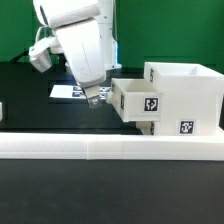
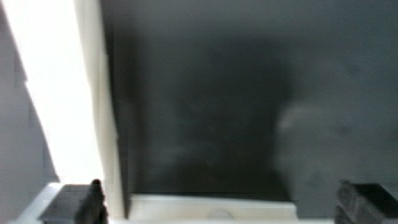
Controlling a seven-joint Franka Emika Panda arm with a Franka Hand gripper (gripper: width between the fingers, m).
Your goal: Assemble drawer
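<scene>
Nearest the camera in the exterior view, the long low white bar (image 1: 110, 149) runs across the dark bench (image 1: 60, 195). Behind it, at the exterior view's right, stands the casing (image 1: 185, 100) of the drawer, a tall white box with square tags on its face. 1 tray (image 1: 137, 100) sits partly entered in the casing's upper slot, its closed front projecting toward the exterior view's left; a 2nd tray edge appears below it, not clear enough to confirm. The hand (image 1: 96, 99) hangs just beside the projecting tray end. In the wrist view the fingers (image 2: 75, 203) stand well apart with a white wall (image 2: 80, 100) close to 1 of them, so the hand is spread and holds nothing. Farther back lies the marker board (image 1: 72, 91). Judgement: the plastic parts look light, rigid and smooth, likely to slide under a push; a thin tray wall offers the best purchase, pinched squarely to avoid skewing in the slot.
</scene>
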